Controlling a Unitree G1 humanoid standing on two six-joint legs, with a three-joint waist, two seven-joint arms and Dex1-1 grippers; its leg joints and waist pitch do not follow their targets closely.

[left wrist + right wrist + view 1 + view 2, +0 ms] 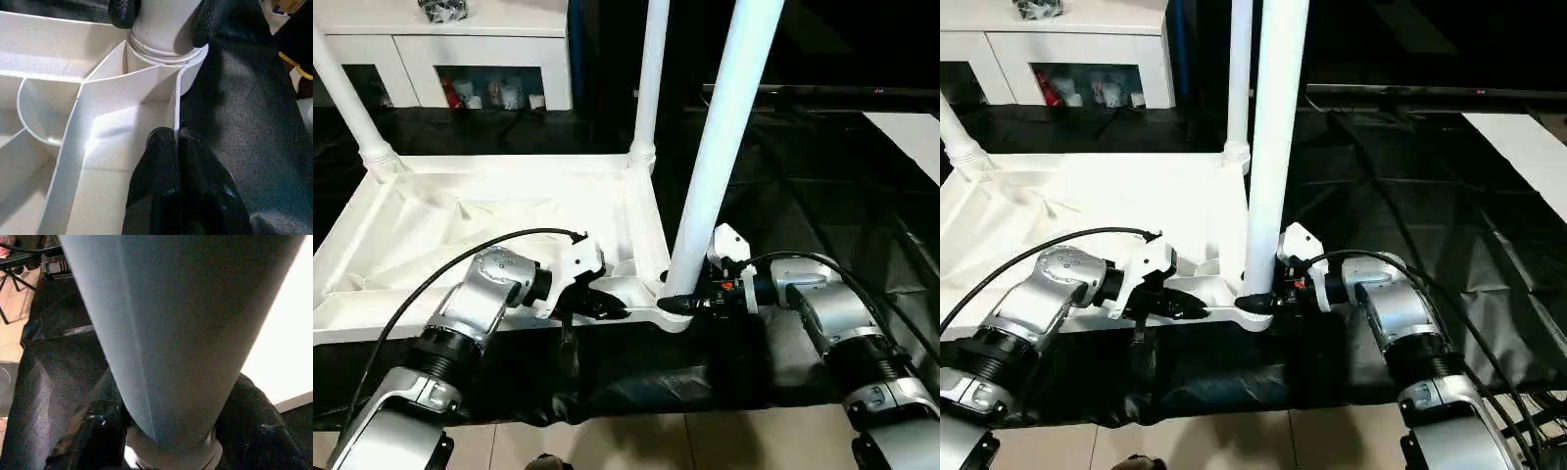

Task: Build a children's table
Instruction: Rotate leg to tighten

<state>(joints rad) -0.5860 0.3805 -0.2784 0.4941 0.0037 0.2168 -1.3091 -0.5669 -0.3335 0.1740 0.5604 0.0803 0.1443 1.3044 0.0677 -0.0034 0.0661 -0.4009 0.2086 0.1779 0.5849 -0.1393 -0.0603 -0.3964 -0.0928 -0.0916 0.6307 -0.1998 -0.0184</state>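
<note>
The left claw (612,308), pinched shut, is pressing the upturned white plastic tabletop's (460,235) ribbed corner on the black-draped desk (783,176). The right claw (677,304) is clasping the long, smooth white leg (724,137) at its base; light, stiff, probably slippery, best gripped low.

A thick round table leg (171,333) runs up through the frame, grey-blue in shadow, with a faint seam line along its length. Its lower end narrows to a ringed collar near the bottom edge. The right gripper (171,440) straddles that lower end, one black textured finger (95,431) on one side and the other on the opposite side, both pressed against the leg. Behind lies black cloth (49,367), and a bright white surface (288,342) shows past the leg.
</note>
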